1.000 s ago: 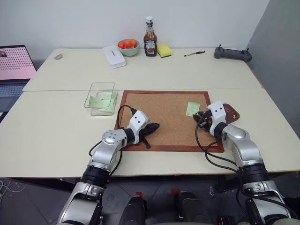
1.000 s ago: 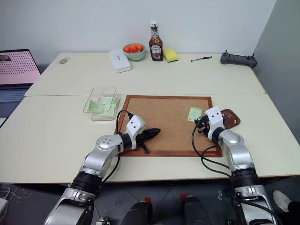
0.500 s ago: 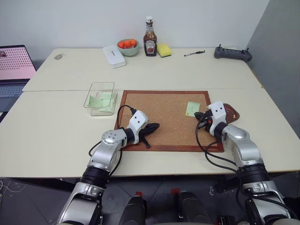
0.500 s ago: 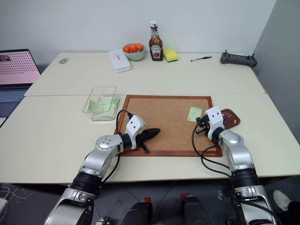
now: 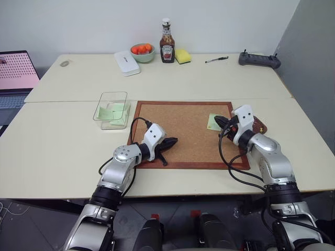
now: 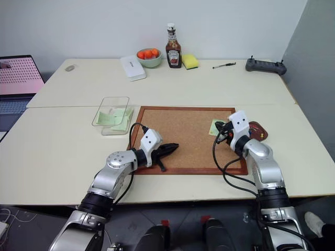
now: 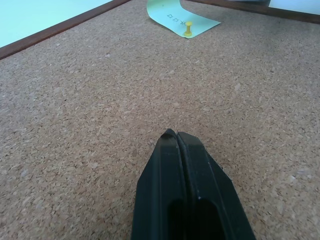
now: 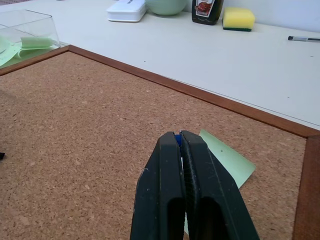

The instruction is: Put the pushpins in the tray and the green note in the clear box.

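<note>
Right gripper (image 8: 179,141) pinched on a blue pushpin (image 8: 177,138) above the green note (image 5: 214,121), at the cork board's (image 5: 183,130) three o'clock. Note flimsy, one yellow pin (image 7: 188,29) left; pinch your pin's head first. Left gripper (image 7: 177,137) closed, empty.

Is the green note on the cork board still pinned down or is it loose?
Still pinned. In the left wrist view, a yellow pushpin stands in the green note on the cork board, though one edge of the paper curls up.

tray (image 5: 260,125) half hidden behind right gripper (image 5: 217,121)
</note>
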You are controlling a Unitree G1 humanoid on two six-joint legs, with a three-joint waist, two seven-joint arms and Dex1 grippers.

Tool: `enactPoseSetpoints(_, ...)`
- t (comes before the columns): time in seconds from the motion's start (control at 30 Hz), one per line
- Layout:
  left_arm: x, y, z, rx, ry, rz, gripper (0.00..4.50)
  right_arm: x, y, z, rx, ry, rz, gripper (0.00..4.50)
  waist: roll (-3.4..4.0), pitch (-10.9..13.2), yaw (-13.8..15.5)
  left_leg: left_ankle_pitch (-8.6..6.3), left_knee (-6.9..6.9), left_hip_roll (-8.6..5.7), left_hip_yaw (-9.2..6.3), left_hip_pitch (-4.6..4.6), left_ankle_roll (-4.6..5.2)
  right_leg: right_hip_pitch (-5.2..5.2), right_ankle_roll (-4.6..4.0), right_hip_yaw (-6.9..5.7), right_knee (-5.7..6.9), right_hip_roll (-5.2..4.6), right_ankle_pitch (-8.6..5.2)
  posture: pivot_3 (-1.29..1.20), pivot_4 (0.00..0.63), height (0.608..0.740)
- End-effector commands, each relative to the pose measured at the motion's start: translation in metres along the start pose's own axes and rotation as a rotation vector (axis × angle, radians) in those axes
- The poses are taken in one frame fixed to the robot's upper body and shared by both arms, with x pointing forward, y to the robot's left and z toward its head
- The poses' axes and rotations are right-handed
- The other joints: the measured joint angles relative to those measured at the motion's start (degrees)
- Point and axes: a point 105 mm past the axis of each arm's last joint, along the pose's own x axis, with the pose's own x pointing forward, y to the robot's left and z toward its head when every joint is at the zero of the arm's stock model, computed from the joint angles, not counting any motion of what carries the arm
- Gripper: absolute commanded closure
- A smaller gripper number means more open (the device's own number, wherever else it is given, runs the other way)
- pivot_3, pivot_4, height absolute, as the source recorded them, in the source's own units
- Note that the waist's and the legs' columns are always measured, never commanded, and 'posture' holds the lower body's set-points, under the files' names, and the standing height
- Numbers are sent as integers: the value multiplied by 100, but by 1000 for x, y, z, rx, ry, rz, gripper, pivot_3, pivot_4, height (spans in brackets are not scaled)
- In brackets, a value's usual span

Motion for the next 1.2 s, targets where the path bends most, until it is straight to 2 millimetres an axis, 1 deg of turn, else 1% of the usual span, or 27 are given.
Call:
enactPoseSetpoints(0.03,-2,-10,-30,-45,107,-18,4500,-22,-27,20,-107,-27,-57,4495,0,0,16,0,0,0,0,-1,0,0,-1,0,-1,0,-1,0,150,740)
enactPoseSetpoints(0.13,-3,-10,-30,-43,109,-21,4500,-35,-40,9,-218,46,-102,4495,1,-1,18,-1,-1,0,2,-1,0,0,-1,1,-4,-1,-1,0,150,740)
enactPoseSetpoints(0.2,-2,-10,-30,-42,109,-23,4500,-43,-54,4,-333,103,-150,4495,0,-1,21,-1,-3,0,0,0,1,0,-4,-1,-4,-1,-5,0,150,740)
enactPoseSetpoints(0.23,-2,-10,-30,-40,110,-23,4500,-47,-59,1,-399,138,-167,4495,1,-1,21,-1,-3,0,2,0,1,0,-20,0,-3,-1,-14,0,150,740)
enactPoseSetpoints(0.37,-1,-10,-30,-34,113,-29,4500,-57,-71,-12,-572,239,-186,4495,1,-1,15,-1,-3,-1,9,2,1,-1,-21,5,-4,-3,-15,0,150,740)
enactPoseSetpoints(0.47,1,-10,-30,-32,113,-34,4500,-58,-75,-20,-622,283,-195,4495,-1,0,19,-1,-3,-1,8,2,1,0,-21,3,-3,-2,-15,0,150,740)
enactPoseSetpoints(0.63,1,-11,-31,-32,114,-35,4500,-60,-80,-35,-645,355,-188,4495,-1,0,29,-1,-1,-3,8,0,1,1,-20,4,-4,-4,-15,0,150,740)
enactPoseSetpoints(0.73,-1,-11,-32,-33,116,-32,4500,-59,-85,-39,-646,377,-196,4495,-1,0,28,-1,-1,-3,8,0,1,1,-20,4,-3,-4,-15,0,150,740)
enactPoseSetpoints(0.8,-2,-11,-32,-35,117,-29,4500,-58,-88,-38,-639,380,-204,4046,-1,0,27,-1,-1,-3,8,1,1,1,-20,4,-4,-4,-15,0,150,740)
enactPoseSetpoints(0.83,-2,-11,-33,-35,118,-28,4500,-58,-89,-37,-630,378,-211,3998,-1,0,27,-1,0,-3,8,1,1,1,-20,4,-4,-4,-15,0,150,740)
enactPoseSetpoints(0.87,-2,-11,-33,-35,119,-27,4500,-57,-90,-36,-622,377,-216,3722,-2,0,27,-1,0,-4,9,1,1,1,-20,5,-4,-4,-15,0,150,740)
enactPoseSetpoints(1.07,-3,-12,-33,-35,120,-29,4500,-58,-91,-33,-624,371,-226,2552,-2,0,26,-1,-2,-2,7,2,1,1,-20,3,-3,-3,-15,0,150,740)
enactPoseSetpoints(1.1,-3,-12,-34,-35,120,-30,4500,-58,-91,-33,-627,370,-228,2419,-2,0,25,-1,-2,-2,7,1,1,1,-20,4,-3,-3,-15,0,150,740)
enactPoseSetpoints(1.13,-3,-12,-34,-34,120,-31,4500,-59,-91,-32,-630,369,-229,2209,-2,0,25,-1,-2,-2,7,1,1,1,-20,4,-4,-3,-15,0,150,740)
enactPoseSetpoints(1.17,-3,-12,-34,-34,120,-32,4500,-60,-91,-31,-632,366,-232,1852,-2,0,25,-1,-2,-2,7,2,1,2,-20,3,-4,-3,-15,0,150,740)
enactPoseSetpoints(1.2,-2,-12,-34,-34,121,-33,4500,-62,-92,-29,-630,359,-238,1708,-2,0,24,-1,-2,-2,7,2,1,2,-20,4,-3,-3,-15,0,150,740)
